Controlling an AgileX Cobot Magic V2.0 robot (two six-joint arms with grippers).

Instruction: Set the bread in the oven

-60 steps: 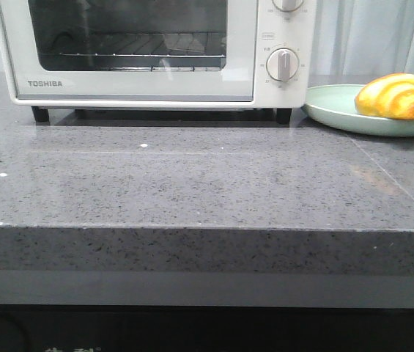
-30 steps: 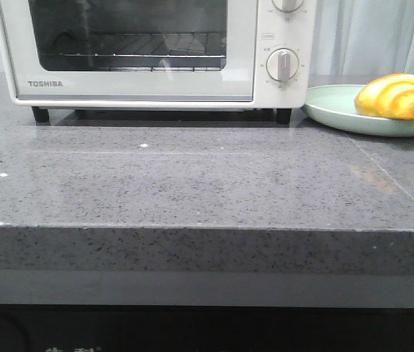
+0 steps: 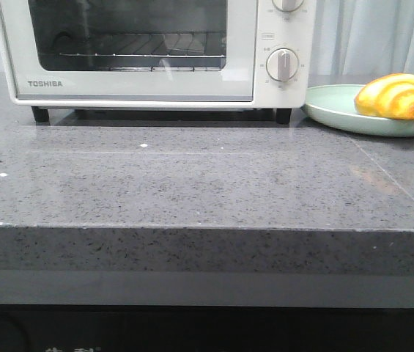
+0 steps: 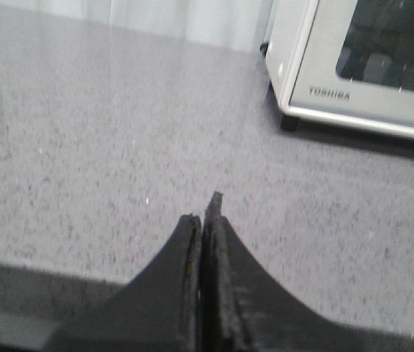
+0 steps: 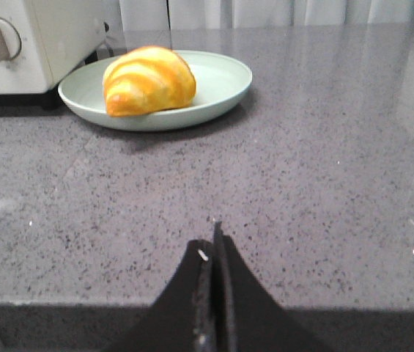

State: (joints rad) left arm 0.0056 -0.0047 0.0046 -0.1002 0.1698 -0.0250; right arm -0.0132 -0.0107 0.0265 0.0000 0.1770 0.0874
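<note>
The golden-yellow bread [image 3: 396,97] with orange-brown stripes lies on a pale green plate [image 3: 331,110] at the back right of the grey counter; it also shows in the right wrist view [image 5: 149,80]. The white TOSHIBA oven [image 3: 155,51] stands at the back, its glass door closed, and it shows in the left wrist view [image 4: 368,66]. My left gripper [image 4: 203,213] is shut and empty above the counter's front edge, off to the oven's left. My right gripper [image 5: 212,238] is shut and empty at the front edge, well short of the plate [image 5: 221,81]. Neither gripper shows in the front view.
The oven's round white dial [image 3: 283,65] faces front next to the plate. White curtains [image 3: 375,37] hang behind the counter. The counter's front edge [image 3: 207,229] drops to a dark base.
</note>
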